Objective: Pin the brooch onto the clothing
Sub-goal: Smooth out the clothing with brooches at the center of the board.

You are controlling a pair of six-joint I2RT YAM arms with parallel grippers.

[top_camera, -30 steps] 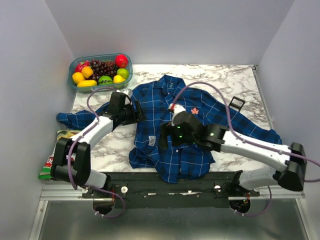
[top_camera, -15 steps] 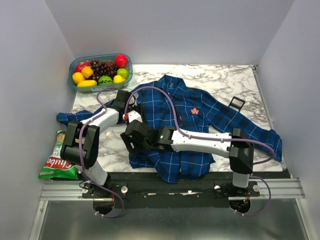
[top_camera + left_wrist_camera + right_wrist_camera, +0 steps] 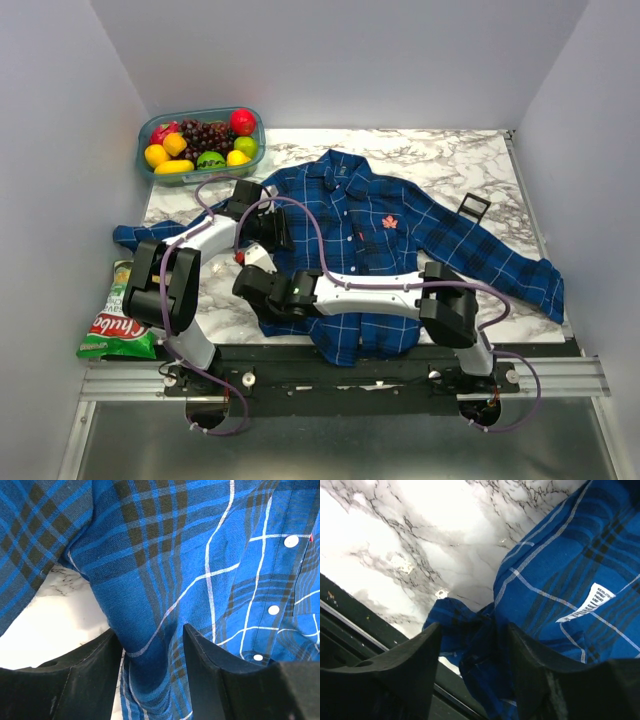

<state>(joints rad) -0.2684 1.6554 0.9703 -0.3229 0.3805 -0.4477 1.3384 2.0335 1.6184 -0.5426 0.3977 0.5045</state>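
Note:
The clothing, a blue plaid shirt, lies spread on the marble table with its collar at the far side. The brooch, a small salmon-red pin, sits on the shirt's chest. My left gripper is at the shirt's left side; in the left wrist view its jaws are partly open around a raised fold of the plaid cloth. My right gripper reaches across to the shirt's lower left corner. Its fingers stand open around the bunched hem, with a gap on the left.
A clear container of fruit stands at the back left. A crisp bag lies at the front left. A small black square case lies right of the shirt. The table's dark front rail runs just beside the hem.
My right arm swung left from the shirt's middle to its lower left corner. My left gripper shifted slightly right onto the shirt. Both pairs of jaws narrowed.

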